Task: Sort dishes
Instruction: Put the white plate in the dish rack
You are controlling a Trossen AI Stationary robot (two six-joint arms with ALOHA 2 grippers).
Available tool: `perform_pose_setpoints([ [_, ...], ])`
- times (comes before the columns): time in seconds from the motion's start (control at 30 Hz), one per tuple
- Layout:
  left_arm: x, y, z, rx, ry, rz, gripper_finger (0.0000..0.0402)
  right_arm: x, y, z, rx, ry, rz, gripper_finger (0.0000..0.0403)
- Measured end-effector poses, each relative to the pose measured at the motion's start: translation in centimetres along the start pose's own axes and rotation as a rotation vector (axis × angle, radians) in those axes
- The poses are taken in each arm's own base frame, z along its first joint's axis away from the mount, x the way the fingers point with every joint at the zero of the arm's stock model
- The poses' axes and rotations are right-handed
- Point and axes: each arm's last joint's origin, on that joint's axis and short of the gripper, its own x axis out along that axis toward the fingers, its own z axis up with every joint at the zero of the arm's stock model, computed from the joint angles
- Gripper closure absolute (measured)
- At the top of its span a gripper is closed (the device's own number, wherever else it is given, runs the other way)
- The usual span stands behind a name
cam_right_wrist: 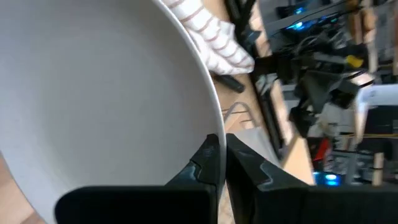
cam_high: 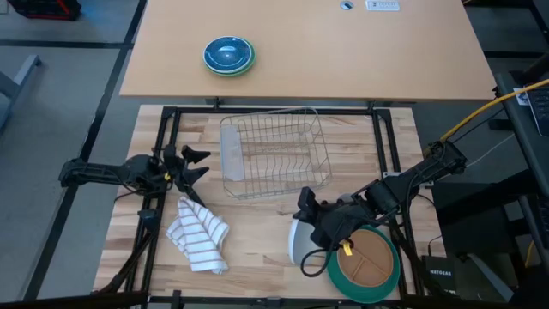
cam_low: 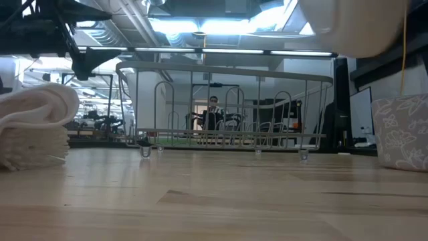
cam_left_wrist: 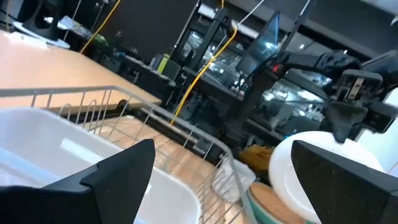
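Observation:
My right gripper (cam_high: 310, 232) is shut on the small white plate (cam_high: 298, 245) near the table's front, just left of the tan plate (cam_high: 371, 260), which lies on the dark green plate (cam_high: 341, 276). In the right wrist view the white plate (cam_right_wrist: 99, 106) fills most of the picture. In the low view the white plate (cam_low: 351, 25) hangs above the tabletop. My left gripper (cam_high: 196, 165) stands open at the table's left, beside the wire dish rack (cam_high: 274, 154), with nothing between its fingers (cam_left_wrist: 118, 180). My right gripper pinches the white plate's rim (cam_right_wrist: 210, 142) between its two fingers, one on each face. The fingers come slanting down from the table's far right. The plate is tilted steeply and lifted clear of the table.
A striped towel (cam_high: 199, 233) lies bunched at the front left. The rack stands in the table's middle, toward its far edge. Blue bowls (cam_high: 228, 54) sit on the farther tan table. A flower-patterned thing (cam_low: 401, 130) stands at the right. A black frame (cam_high: 163, 120) rims the table.

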Motion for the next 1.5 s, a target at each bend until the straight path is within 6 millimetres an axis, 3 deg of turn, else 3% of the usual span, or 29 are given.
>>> perform_pose_setpoints([
  [0.23, 0.0, -1.3, 1.9, -0.023, -0.159, -0.201, 0.0034, 0.2, -1.5, -0.2, -0.071, 0.063, -0.160, 0.0387],
  [0.43, 1.2, -2.5, 2.1, 0.013, -0.103, -0.238, 0.0034, 1.2, -4.3, -2.0, -0.022, 0.081, -0.266, 0.0387],
  [0.73, 6.5, -7.4, 3.6, 0.281, 0.009, -0.288, 0.0079, 2.6, -8.7, -6.5, 0.104, 0.162, -0.409, 0.0387],
  [0.9, 9.6, -9.3, 3.9, 0.432, 0.013, -0.222, 0.0103, 2.7, -10.4, -8.3, 0.165, 0.182, -0.491, 0.0387],
  [1.07, 11.5, -9.8, 3.9, 0.520, 0.004, -0.063, 0.0106, 2.8, -10.9, -9.1, 0.181, 0.210, -0.511, 0.0387],
  [1.5, 14.0, -10.8, 3.3, 0.596, 0.023, -0.001, 0.0106, 2.6, -10.9, -9.3, 0.172, 0.315, -0.555, 0.0387],
])
